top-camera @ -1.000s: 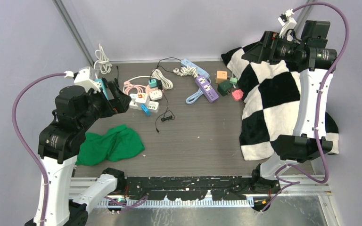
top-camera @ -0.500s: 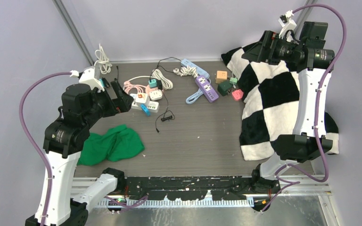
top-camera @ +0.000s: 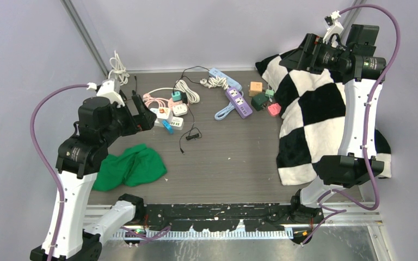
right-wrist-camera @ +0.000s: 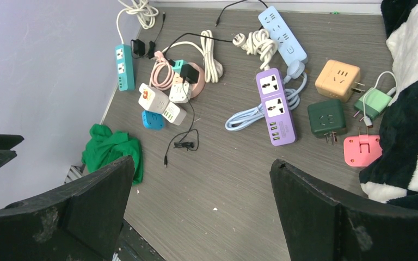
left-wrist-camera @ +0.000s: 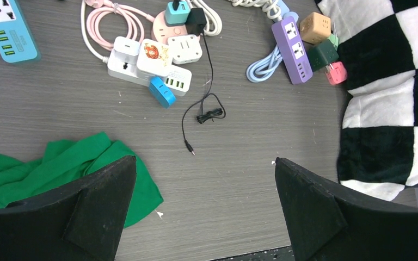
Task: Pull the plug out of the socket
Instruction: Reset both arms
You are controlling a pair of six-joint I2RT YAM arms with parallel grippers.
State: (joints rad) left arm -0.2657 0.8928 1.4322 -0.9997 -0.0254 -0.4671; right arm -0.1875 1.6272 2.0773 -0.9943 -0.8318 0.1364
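From my remote seat, the top view showed the left arm (top-camera: 95,128) hanging over the 9 o'clock side of the bench (top-camera: 228,157). The left jaws stood wide apart with nothing between them. The green cloth (top-camera: 129,167) lay under them at about 8 o'clock. The plug-and-socket cluster sat at roughly 11 o'clock from the bench centre, just beyond those jaws and not touched by them. In the left wrist view I could see the white power strip (left-wrist-camera: 178,82) with a white adapter (left-wrist-camera: 153,53) (the one with the orange mark) seated on top. A blue plug (left-wrist-camera: 162,92) was touching its near edge. Just behind it was the pink round socket (left-wrist-camera: 162,33), carrying a teal plug (left-wrist-camera: 175,12) and a black plug (left-wrist-camera: 197,20) whose thin cord trailed toward 6 o'clock. The purple strip (top-camera: 238,102) lay near 12 o'clock. The right arm (top-camera: 354,62) was raised high at 2 o'clock above the checkered blanket (top-camera: 315,109). The right jaws were likewise spread apart and empty, well apart from every socket.
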